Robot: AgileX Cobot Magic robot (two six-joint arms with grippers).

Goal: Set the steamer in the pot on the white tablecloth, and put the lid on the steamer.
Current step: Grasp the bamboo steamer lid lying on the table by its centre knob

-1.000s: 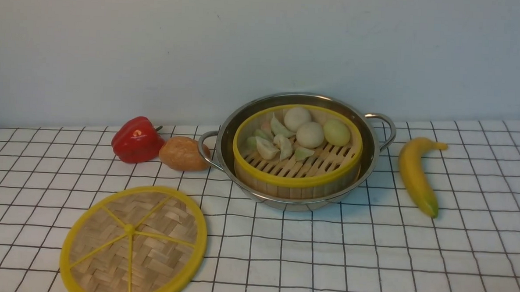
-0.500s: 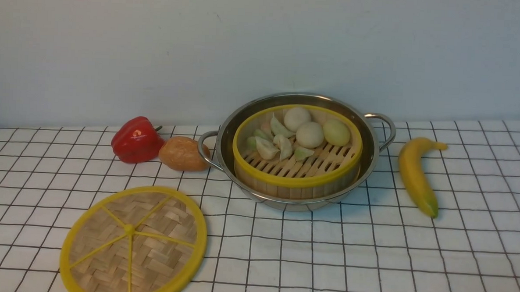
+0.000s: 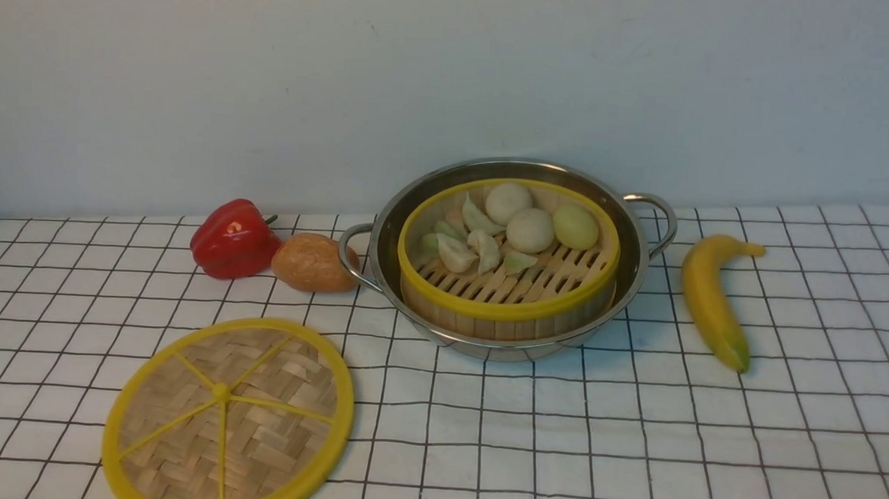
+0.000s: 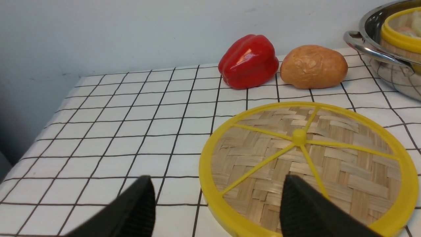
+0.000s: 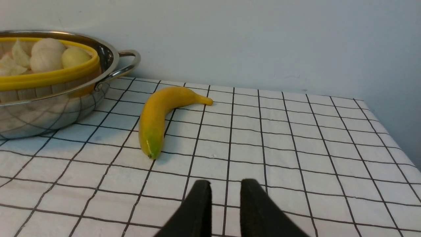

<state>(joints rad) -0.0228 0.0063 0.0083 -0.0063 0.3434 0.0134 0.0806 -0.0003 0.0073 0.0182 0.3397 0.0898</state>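
Two grippers show only in their own wrist views; the front view has neither arm in it. The left gripper (image 4: 217,205) stands wide, its black fingers (image 4: 138,210) far apart with nothing clasped. In that view one finger shows against bare cloth and the other against the lid (image 4: 329,154); neither touches. The lid lies flat on the white tablecloth (image 4: 131,131), hub and spokes facing up. Beyond it sit a red pepper (image 4: 249,61) and a brown roll (image 4: 314,66), just beside each other. At the edge of the frame is one loop handle of the pot (image 4: 371,49), with a slice of the steamer (image 4: 399,36) inside it.

The right gripper (image 5: 224,207) is only narrowly parted and holds nothing; cloth shows through the slim gap. Ahead of it lies a banana (image 5: 161,115), apart from the pot's other handle.

Only the front view takes in the whole layout. The steamer rests inside the pot near the pale wall (image 3: 422,76), uncovered, with its yellow rim rising above the steel one. Dumplings (image 3: 474,247) and buns (image 3: 529,229) sit on its slatted floor. The roll lies just beside the pot's left handle, and the lid is well apart from the pot, at the near left.
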